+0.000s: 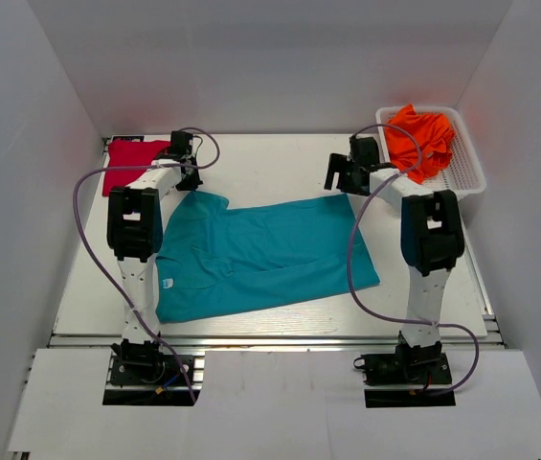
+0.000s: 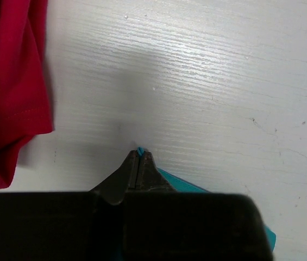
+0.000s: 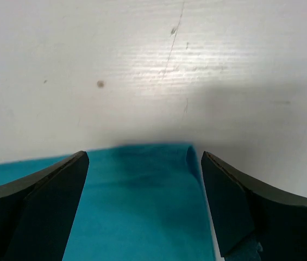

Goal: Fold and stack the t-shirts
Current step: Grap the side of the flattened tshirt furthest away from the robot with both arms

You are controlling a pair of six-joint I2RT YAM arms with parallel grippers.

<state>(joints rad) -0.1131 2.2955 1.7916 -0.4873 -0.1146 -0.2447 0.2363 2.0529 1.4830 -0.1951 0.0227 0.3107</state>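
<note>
Top external view is showing both arms stretching forward from their bases, elbows raised and wrists bending down toward the far edge of the teal tee (image 1: 265, 254). That tee is lying spread flat across the middle of the tabletop (image 1: 280, 158). The left end effector (image 2: 140, 156) is pressing down at the tee's far left corner. In the left wrist view its jaws are closing tight together, pinching a sliver of teal cloth between the tips. The red tee (image 1: 131, 163) is lying at the far left of the tabletop, near that end effector but apart from it. The right end effector (image 3: 142, 156) is sitting low at the teal tee's far right corner. In the right wrist view its jaws are standing wide apart, straddling the corner of the cloth and gripping nothing. The orange tee (image 1: 421, 142) is sitting bunched in a white basket (image 1: 471, 177) at the far right.
</note>
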